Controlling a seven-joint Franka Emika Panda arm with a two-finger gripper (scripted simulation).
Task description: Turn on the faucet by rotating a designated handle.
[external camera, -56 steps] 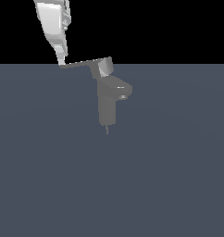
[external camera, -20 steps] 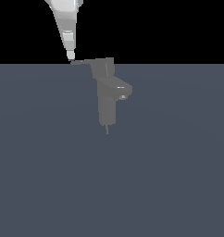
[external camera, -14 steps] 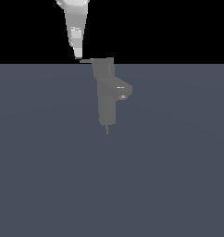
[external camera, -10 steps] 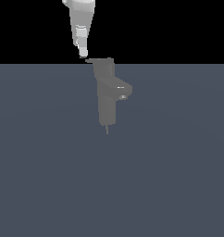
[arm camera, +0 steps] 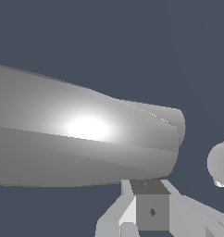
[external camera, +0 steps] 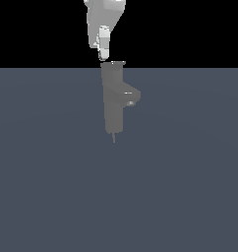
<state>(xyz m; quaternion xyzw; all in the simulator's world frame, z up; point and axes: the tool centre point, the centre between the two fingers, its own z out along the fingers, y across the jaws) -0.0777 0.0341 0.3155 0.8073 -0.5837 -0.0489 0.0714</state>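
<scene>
The grey blocky faucet (external camera: 112,106) stands upright in the exterior view, its stubby spout (external camera: 131,95) pointing to that view's right. On top sits the short cap (external camera: 113,63). The handle is foreshortened there and barely shows beyond the cap. My white gripper (external camera: 104,53) hangs just above the cap's left side, its fingers together in one narrow tip and holding nothing. In the wrist view the handle (arm camera: 86,139) fills the frame as a long, brightly lit grey bar close to my fingers (arm camera: 118,221).
The faucet stands on a flat blue-grey floor (external camera: 52,172) that runs to a black background. A rounded grey part (arm camera: 220,164) shows at the edge of the wrist view; I cannot tell what it is.
My gripper has moved toward the exterior view's right, pushing the lever's tip. The handle swung from pointing to the left until it lines up with the faucet body.
</scene>
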